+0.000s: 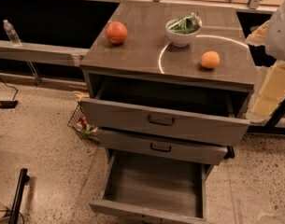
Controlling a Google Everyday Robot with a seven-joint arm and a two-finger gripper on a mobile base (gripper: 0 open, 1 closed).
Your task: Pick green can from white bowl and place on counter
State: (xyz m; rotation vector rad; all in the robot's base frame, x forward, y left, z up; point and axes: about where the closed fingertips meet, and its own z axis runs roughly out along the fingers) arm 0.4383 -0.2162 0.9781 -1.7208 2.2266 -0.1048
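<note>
The green can (185, 24), crumpled and shiny, lies in the white bowl (181, 39) with its top sticking out over the rim. The bowl stands at the back middle of the grey-brown counter (137, 55), on a faint circular ring. My open gripper shows partly at the right edge, to the right of the counter and apart from the bowl.
A red-orange fruit (117, 32) sits at the counter's left, and a small orange (210, 59) at its front right. The top drawer (165, 122) and the bottom drawer (153, 188) stand pulled out. A wire basket (82, 123) is on the floor at the left.
</note>
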